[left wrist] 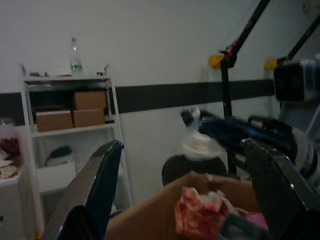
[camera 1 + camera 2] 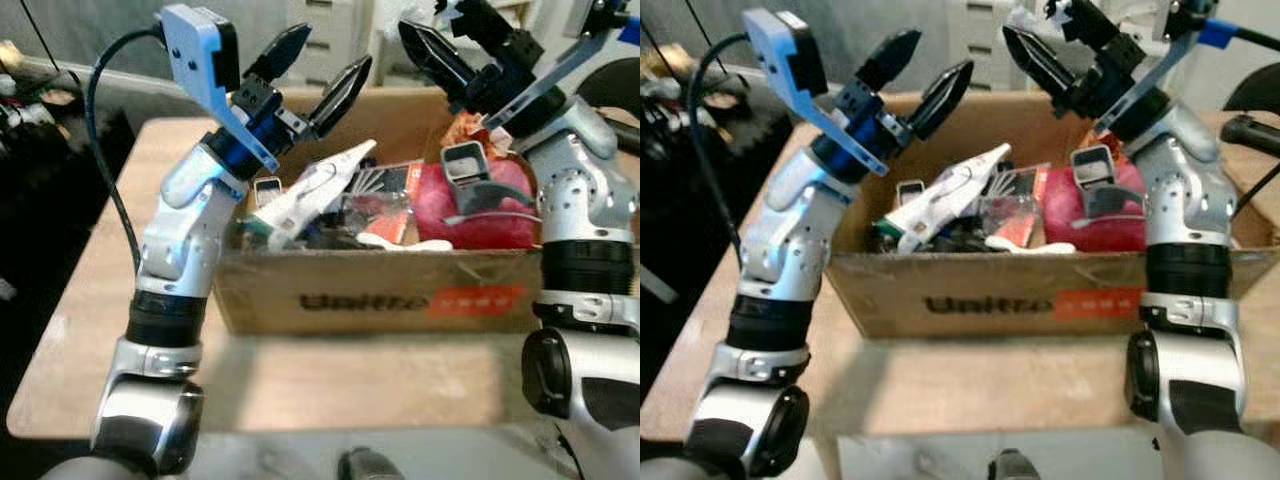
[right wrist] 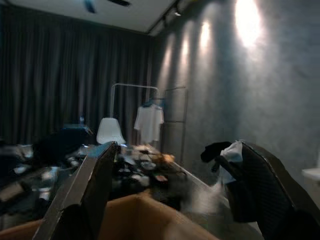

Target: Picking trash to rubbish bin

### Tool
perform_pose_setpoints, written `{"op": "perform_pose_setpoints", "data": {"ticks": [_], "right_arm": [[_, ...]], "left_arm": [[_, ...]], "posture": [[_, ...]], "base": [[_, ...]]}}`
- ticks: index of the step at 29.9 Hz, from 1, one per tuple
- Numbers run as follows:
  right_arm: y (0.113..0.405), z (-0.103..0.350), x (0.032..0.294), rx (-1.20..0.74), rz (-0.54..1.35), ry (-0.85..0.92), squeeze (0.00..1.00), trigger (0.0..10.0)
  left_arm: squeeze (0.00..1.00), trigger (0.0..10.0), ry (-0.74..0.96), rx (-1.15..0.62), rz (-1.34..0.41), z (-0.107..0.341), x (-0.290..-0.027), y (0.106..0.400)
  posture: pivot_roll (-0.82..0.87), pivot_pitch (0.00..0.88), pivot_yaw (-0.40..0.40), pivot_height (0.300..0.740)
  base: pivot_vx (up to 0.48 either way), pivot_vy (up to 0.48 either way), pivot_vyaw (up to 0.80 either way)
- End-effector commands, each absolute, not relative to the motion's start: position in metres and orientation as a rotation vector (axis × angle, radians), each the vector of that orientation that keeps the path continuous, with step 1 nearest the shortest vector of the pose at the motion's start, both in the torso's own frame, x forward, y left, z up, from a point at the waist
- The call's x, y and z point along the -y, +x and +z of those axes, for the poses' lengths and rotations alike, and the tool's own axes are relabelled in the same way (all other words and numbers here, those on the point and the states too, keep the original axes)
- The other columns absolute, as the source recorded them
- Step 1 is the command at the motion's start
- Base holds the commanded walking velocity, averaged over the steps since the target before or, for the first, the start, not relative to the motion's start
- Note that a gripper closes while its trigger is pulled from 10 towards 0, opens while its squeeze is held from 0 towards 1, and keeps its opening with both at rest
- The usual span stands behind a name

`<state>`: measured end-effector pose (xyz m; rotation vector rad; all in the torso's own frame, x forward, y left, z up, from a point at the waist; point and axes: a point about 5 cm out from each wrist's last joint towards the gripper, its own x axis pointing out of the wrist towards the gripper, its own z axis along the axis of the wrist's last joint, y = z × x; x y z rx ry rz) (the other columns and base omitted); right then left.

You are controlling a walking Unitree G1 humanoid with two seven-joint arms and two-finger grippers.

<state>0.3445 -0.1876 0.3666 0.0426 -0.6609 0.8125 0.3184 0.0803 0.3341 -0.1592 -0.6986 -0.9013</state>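
Hovering left gripper (image 2: 318,72): fingers spread, above brown cardboard box (image 2: 370,295) at 10 o'clock.
Right gripper (image 2: 1055,45): spread, 2 o'clock.
Box contents: red bag (image 2: 480,205), white wrapper (image 2: 310,190).

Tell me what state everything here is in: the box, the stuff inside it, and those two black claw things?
Cardboard box: open-topped, upright on the table, heaped with trash.
White wrapper: lying tilted on the heap.
Red bag: crumpled, resting in the box at the robot's right.
Left tool: open, empty, raised above the box's rim.
Right tool: open, white scrap caught on a finger, raised above the box's far side.
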Motion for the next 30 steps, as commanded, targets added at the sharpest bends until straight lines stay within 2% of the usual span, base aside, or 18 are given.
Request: {"op": "perform_pose_setpoints", "data": {"ticks": [1,4,5,9,13,14,18,25,30], "right_arm": [[0.342,0.37,0.184,0.676,0.837,0.036,0.0,10.0],[0.341,0.369,0.182,0.666,0.851,0.027,0.0,10.0],[0.34,0.369,0.183,0.658,0.86,0.015,0.0,10.0],[0.34,0.369,0.184,0.652,0.863,0.008,0.0,10.0],[0.334,0.365,0.193,0.592,0.911,-0.03,0.0,10.0],[0.334,0.365,0.193,0.592,0.911,-0.03,0.0,10.0],[0.318,0.367,0.202,0.595,1.019,-0.01,0.0,10.0],[0.278,0.365,0.21,0.651,1.271,0.076,0.0,10.0],[0.272,0.36,0.211,0.634,1.297,0.089,0.0,10.0]], "left_arm": [[0.0,10.0,-0.171,0.688,-0.895,0.332,-0.083,0.319],[0.0,10.0,-0.17,0.681,-0.925,0.332,-0.081,0.317],[0.0,10.0,-0.147,0.673,-1.016,0.329,-0.077,0.309],[0.0,10.0,-0.129,0.671,-1.055,0.328,-0.075,0.305],[0.0,10.0,-0.094,0.663,-1.235,0.322,-0.074,0.288],[0.0,10.0,-0.094,0.663,-1.235,0.322,-0.074,0.288],[0.0,10.0,-0.058,0.635,-1.364,0.315,-0.075,0.278],[0.0,10.0,-0.013,0.612,-1.385,0.313,-0.064,0.281],[0.0,10.0,-0.045,0.632,-1.326,0.321,-0.055,0.286]], "posture": [[-0.1,0.109,0.042,0.74],[-0.1,0.105,0.041,0.74],[-0.1,0.104,0.041,0.74],[-0.1,0.104,0.041,0.74],[-0.1,0.102,0.041,0.74],[-0.1,0.102,0.041,0.74],[-0.1,0.102,0.042,0.74],[-0.11,0.108,0.049,0.74],[-0.12,0.111,0.052,0.74]], "base": [[0.0,0.0,0.0],[0.0,0.0,0.0],[0.0,0.0,0.0],[0.0,0.0,0.0],[0.0,0.0,0.0],[0.0,0.0,0.0],[0.0,0.0,0.0],[0.0,0.0,0.0],[0.0,0.0,0.0]]}}
